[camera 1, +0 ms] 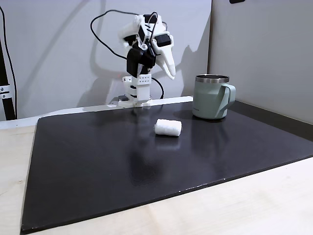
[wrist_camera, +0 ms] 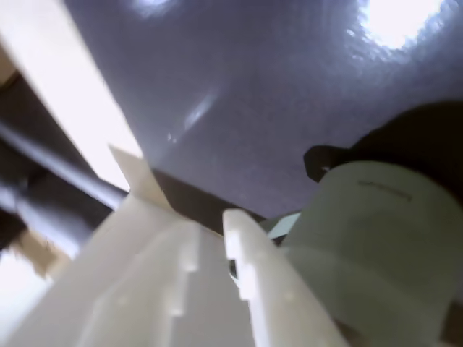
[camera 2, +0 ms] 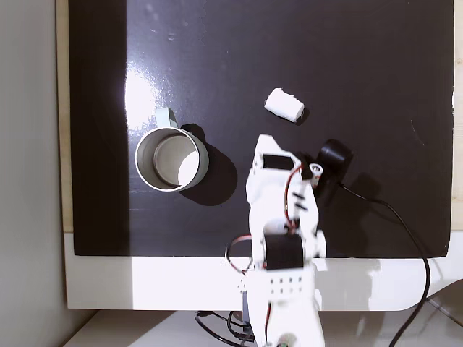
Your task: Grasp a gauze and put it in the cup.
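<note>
The gauze (camera 1: 168, 128), a small white fuzzy roll, lies on its side near the middle of the black mat (camera 1: 98, 161); from above the gauze (camera 2: 284, 105) sits just beyond the arm's tip. The sage-green cup (camera 1: 210, 98) stands upright to the right of it, handle facing right. In the top-down fixed view the cup (camera 2: 204, 165) is left of the arm. My gripper (camera 1: 172, 76) hangs folded above the mat, pointing down, shut and holding nothing. The gripper (camera 2: 266, 139) is apart from both. In the wrist view the gripper (wrist_camera: 177, 188) is beside the cup (wrist_camera: 376, 238).
The arm's base (camera 1: 136, 93) is clamped on a white strip at the mat's far edge, with black cables (camera 1: 102, 34) looping behind it. Pale wooden tabletop (camera 1: 244, 205) borders the mat. Grey walls stand behind and to the right.
</note>
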Motion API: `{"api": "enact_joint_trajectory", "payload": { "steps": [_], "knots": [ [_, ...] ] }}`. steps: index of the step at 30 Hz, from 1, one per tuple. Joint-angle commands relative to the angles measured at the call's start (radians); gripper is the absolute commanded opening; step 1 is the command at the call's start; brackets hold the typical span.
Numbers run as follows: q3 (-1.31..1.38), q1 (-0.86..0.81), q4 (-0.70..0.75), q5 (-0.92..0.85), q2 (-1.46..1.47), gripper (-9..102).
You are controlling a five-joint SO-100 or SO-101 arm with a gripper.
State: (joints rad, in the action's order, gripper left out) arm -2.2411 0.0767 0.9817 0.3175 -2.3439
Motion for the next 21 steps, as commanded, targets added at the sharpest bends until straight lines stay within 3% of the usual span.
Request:
{"api": "enact_joint_trajectory", "payload": {
  "steps": [1, 11, 21],
  "knots": [
    [0.135, -0.017, 0.029, 0.091, 0.112, 11],
    [0.318, -0.072, 0.092, 0.307, 0.456, 32],
    [0.508, -0.092, 0.117, 0.336, 0.761, 35]
  ]
}}
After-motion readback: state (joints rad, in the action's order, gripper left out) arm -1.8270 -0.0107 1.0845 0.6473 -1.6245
